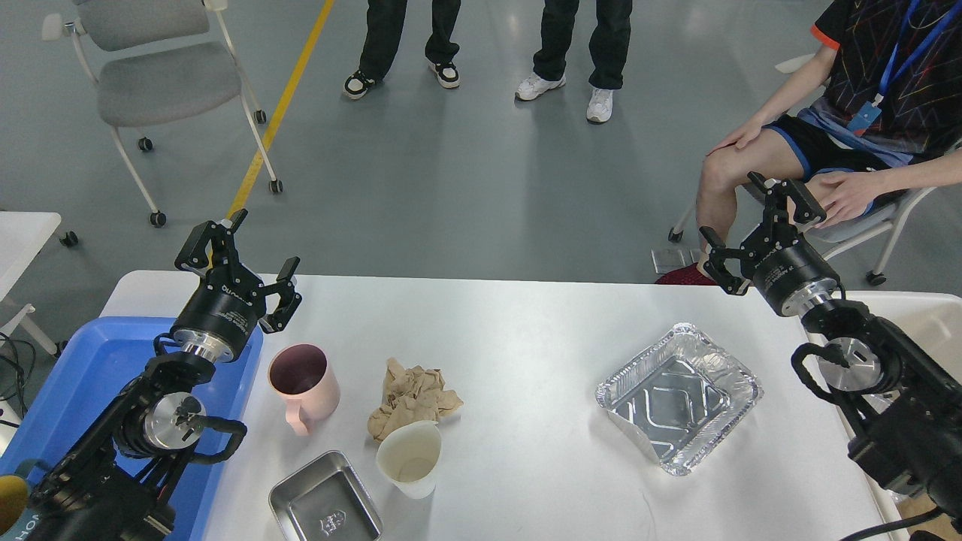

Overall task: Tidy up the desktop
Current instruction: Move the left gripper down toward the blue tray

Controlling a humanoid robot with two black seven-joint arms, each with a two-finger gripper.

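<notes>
White and matte, the worktop point(526, 338) spreads across the lower view, its far edge meeting grey floor point(451, 173). On it we see a pink mug point(304, 387), crumpled brown paper point(412, 398), a cream cup point(410, 458) standing upright, a small steel tray point(325, 503) and a foil tray point(679, 397). A blue tray point(83, 376) lies at its left end and a cream bin point(921, 319) at its right. Our left end effector point(244, 267) hangs above the left corner, fingers spread wide, holding nothing; our right end effector point(755, 229) is likewise wide open and empty beyond the far right edge. Two people point(488, 45) stand on the floor, another point(849, 135) sits at right, and a wheeled chair point(161, 83) stands far left.
</notes>
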